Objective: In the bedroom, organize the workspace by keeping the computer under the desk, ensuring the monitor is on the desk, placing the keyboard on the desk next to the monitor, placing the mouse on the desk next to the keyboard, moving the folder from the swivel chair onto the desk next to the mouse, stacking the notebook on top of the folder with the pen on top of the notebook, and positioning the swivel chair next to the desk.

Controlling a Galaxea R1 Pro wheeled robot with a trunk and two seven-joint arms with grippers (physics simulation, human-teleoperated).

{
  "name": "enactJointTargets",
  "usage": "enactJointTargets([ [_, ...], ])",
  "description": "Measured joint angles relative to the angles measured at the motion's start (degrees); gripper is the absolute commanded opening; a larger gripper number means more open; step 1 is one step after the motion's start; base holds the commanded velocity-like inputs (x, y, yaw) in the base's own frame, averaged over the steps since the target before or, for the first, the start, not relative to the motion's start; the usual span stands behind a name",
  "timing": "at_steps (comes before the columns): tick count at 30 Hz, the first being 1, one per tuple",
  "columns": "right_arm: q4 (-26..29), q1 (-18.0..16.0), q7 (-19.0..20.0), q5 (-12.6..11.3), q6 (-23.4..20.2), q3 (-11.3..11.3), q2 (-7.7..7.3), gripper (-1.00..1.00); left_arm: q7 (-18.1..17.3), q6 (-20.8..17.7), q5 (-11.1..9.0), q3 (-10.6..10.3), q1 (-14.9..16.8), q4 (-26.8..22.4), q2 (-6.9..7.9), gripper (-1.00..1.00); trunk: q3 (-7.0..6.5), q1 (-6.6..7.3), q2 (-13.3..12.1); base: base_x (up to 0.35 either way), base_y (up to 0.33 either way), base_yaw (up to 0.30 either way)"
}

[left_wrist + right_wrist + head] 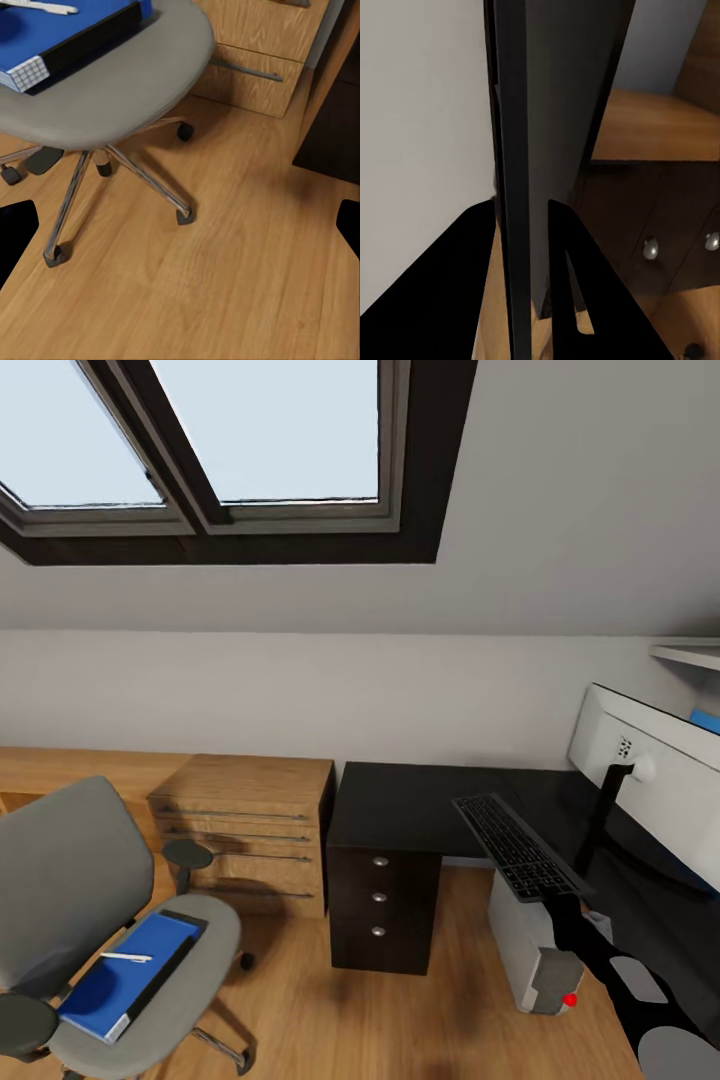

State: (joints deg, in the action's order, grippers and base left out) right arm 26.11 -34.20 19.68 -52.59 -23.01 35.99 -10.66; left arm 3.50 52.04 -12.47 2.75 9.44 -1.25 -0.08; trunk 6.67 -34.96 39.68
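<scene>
My right gripper [562, 905] is shut on the near end of the dark keyboard [515, 845], which hangs slanted over the black desk [400, 810]. The right wrist view shows the keyboard [521, 112] edge-on between my right gripper's [523, 206] fingers. The monitor [650, 785] stands on the desk at the right, white back toward me. The light grey computer [515, 935] sits on the floor under the keyboard. The swivel chair [60, 870] at the left carries the blue folder [125, 980] with a white pen [125, 957] on it. My left gripper [180, 225] is open over the floor. Mouse and notebook are out of view.
An oak chest [245, 825] with bar handles stands between the chair and the desk's dark drawer unit [385, 900]. The chair's chrome star base [127, 172] spreads over the wood floor [225, 285]. A white shelf [690, 653] juts out above the monitor. A skylight slopes overhead.
</scene>
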Motion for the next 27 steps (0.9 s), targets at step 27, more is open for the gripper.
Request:
enactJointTargets([
  [27, -0.08, 0.00, 0.01, -0.02, 0.00, 0.01, -0.02, -1.00, 0.03, -0.07, 0.00, 0.00, 0.00, -0.01, 0.00, 1.00, 0.00, -0.02, 0.00, 0.160, 0.000, 0.000],
])
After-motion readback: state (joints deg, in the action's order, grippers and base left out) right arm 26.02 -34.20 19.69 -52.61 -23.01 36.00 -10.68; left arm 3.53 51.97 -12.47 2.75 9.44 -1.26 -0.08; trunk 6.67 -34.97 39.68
